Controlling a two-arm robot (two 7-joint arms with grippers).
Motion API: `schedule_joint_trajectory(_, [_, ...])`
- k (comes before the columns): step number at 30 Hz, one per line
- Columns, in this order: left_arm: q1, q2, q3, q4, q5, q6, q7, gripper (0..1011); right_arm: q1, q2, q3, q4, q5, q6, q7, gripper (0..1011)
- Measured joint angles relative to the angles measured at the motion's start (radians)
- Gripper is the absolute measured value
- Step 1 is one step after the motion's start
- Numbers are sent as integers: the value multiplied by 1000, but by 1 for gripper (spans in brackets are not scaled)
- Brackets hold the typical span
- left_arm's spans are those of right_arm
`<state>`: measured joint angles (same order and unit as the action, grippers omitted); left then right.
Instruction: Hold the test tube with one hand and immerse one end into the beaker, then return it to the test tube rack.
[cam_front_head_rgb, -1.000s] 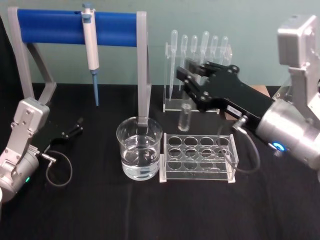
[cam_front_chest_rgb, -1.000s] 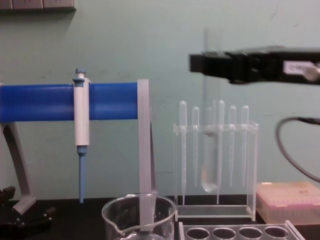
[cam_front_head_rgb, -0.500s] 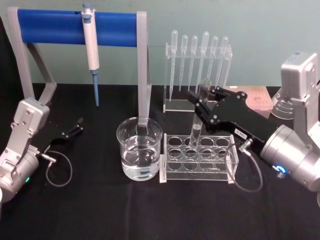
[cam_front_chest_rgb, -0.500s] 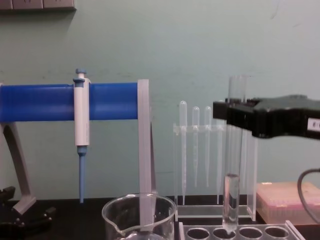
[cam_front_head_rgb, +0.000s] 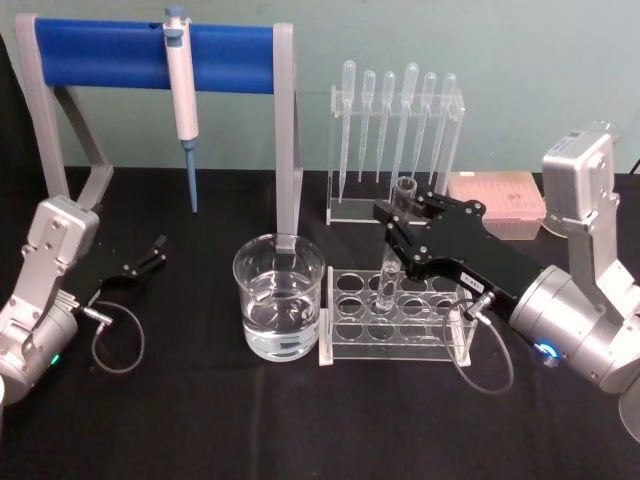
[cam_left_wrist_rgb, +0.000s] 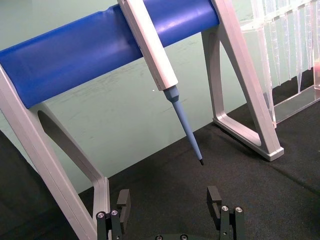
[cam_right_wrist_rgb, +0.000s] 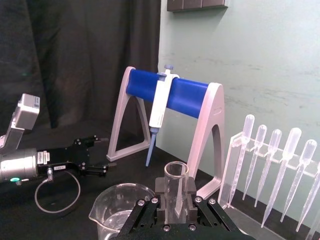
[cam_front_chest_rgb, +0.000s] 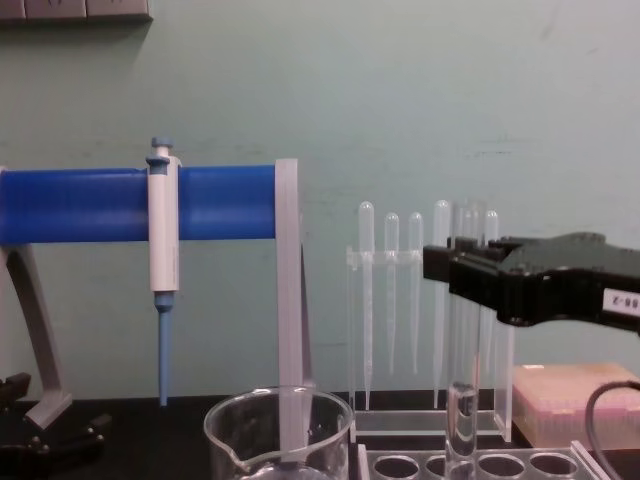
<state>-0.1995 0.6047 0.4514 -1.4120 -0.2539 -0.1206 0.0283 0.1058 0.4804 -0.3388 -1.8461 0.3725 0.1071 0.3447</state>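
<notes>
The test tube (cam_front_head_rgb: 392, 250) stands upright, a clear glass tube with an open rim, and its lower end is down in a hole of the clear tube rack (cam_front_head_rgb: 432, 335), second column from the left. My right gripper (cam_front_head_rgb: 402, 228) is shut on the tube's upper part; in the right wrist view the tube (cam_right_wrist_rgb: 176, 192) sits clamped between the black fingers. In the chest view the tube (cam_front_chest_rgb: 461, 425) hangs below the gripper (cam_front_chest_rgb: 468, 277) into the rack (cam_front_chest_rgb: 500, 466). The beaker (cam_front_head_rgb: 280, 298), part full of water, stands just left of the rack. My left gripper (cam_left_wrist_rgb: 169, 202) rests open at the far left.
A blue-barred stand (cam_front_head_rgb: 150, 55) carrying a white-and-blue pipettor (cam_front_head_rgb: 182, 95) rises behind the beaker. A clear holder of several plastic pipettes (cam_front_head_rgb: 395, 130) stands behind the rack, with a pink tip box (cam_front_head_rgb: 495, 195) to its right. A loose cable (cam_front_head_rgb: 115, 335) lies by the left arm.
My right gripper came down and toward me with the tube, lowering its bottom end from above the rack into a rack hole. The left arm has not moved.
</notes>
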Motion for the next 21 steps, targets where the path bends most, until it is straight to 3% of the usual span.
schedule_joint_trajectory(21, [0, 0, 0, 0, 0, 0, 0, 1000, -4, -51, -27, 116, -53, -68, 19, 225])
